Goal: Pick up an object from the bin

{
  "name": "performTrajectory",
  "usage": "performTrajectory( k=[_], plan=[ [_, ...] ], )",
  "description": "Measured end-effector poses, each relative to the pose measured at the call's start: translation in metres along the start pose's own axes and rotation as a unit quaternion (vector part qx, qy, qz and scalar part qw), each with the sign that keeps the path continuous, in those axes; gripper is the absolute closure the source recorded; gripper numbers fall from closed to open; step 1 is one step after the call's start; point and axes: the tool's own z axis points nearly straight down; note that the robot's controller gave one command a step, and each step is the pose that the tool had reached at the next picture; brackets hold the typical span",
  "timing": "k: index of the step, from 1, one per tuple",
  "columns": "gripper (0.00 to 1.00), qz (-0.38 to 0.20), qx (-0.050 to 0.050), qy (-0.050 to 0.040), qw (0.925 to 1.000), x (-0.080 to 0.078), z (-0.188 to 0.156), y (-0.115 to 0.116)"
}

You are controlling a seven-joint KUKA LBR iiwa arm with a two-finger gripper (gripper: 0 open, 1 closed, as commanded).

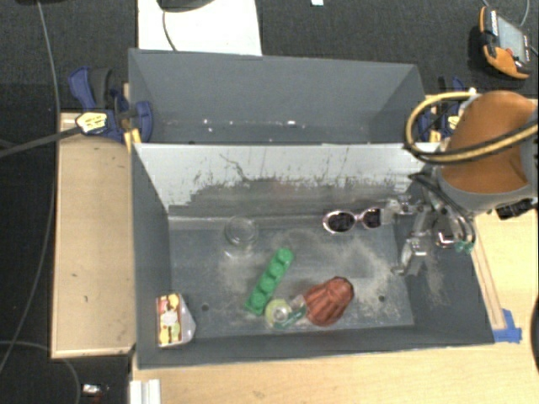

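My gripper [410, 259] hangs at the right side of the bin, its fingers pointing down just above the floor, with nothing seen between them. A pair of dark sunglasses [352, 220] lies to its left at the back wall. A reddish-brown ridged lump [328, 300] lies lower left of the gripper near the front. Touching that lump on its left is a small round yellow-green thing [280, 312].
A green knobbly block [270, 281] lies slanted in the bin's middle. A clear cup [240, 231] stands at the back left. A small colourful packet [171, 320] leans in the front left corner. The arm with its orange cover and cables comes in from the right.
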Motion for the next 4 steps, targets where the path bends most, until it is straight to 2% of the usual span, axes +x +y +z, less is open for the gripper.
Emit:
performTrajectory(
  k=[1, 2, 3, 4],
  plan=[
    [0.0, -0.003, 0.001, -0.0036, 1.0, -0.002, -0.004, 0.0],
    [0.0, -0.249, -0.001, -0.0005, 0.9686, 0.05, 0.081, 0.072],
    [0.0, -0.125, 0.001, -0.0045, 0.9922, 0.052, 0.017, 0.107],
    [0.0, -0.269, -0.001, 0.0003, 0.9631, 0.062, 0.042, 0.135]
  ],
)
